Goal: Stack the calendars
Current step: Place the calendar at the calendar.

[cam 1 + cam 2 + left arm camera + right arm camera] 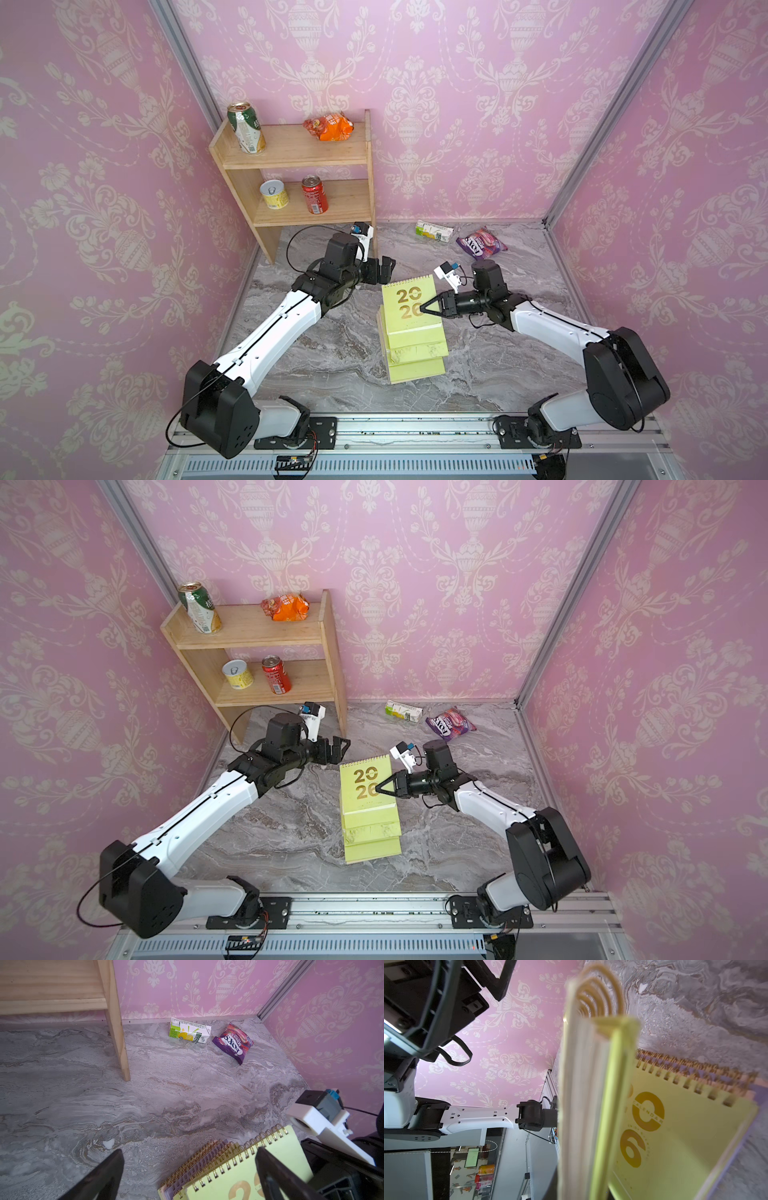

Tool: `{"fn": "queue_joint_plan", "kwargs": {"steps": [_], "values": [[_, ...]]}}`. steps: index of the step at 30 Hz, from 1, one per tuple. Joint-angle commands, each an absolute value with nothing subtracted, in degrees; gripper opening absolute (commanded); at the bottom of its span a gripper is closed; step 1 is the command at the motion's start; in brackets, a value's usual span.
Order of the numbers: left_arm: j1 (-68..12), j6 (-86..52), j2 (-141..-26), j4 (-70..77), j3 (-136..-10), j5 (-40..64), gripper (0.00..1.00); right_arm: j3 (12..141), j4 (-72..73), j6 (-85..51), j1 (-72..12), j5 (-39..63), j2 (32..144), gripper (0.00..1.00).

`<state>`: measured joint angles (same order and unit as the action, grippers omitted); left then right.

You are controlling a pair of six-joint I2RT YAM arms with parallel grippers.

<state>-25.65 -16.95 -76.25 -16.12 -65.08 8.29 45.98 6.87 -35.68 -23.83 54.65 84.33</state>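
A pile of calendars (415, 353) lies mid-table, showing yellow-green covers in both top views. Lilac and peach edges show under its gold spirals (197, 1159). My right gripper (424, 309) is shut on the right edge of one more yellow-green calendar (409, 303) with gold "2026", held tilted just above the pile (372, 841). The right wrist view has this held calendar (591, 1084) edge-on, and the pile's top cover (685, 1126) beyond it. My left gripper (386, 270) stands open and empty at the held calendar's back left corner, its fingers (108, 1178) apart.
A wooden shelf (299, 166) stands at the back left, holding cans and an orange snack bag. A green-white carton (434, 231) and a purple snack packet (481, 243) lie by the back wall. Pink walls close in three sides.
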Motion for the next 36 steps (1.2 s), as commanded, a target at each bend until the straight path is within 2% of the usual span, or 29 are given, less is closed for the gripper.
{"fn": "queue_joint_plan", "kwargs": {"steps": [1,20,36], "values": [[-25.05,-15.59,-74.49,-17.59,-63.95,6.72,0.99,44.96,11.21,-38.14,-24.94,53.8,85.12,0.0],[-23.73,-16.01,-73.72,-16.79,-62.74,8.26,0.99,39.65,11.77,-38.71,-27.51,52.69,84.7,0.0],[-23.38,-16.68,-74.29,-16.45,-62.88,9.75,0.99,40.34,12.09,-38.43,-27.59,51.33,86.91,0.0]]}}
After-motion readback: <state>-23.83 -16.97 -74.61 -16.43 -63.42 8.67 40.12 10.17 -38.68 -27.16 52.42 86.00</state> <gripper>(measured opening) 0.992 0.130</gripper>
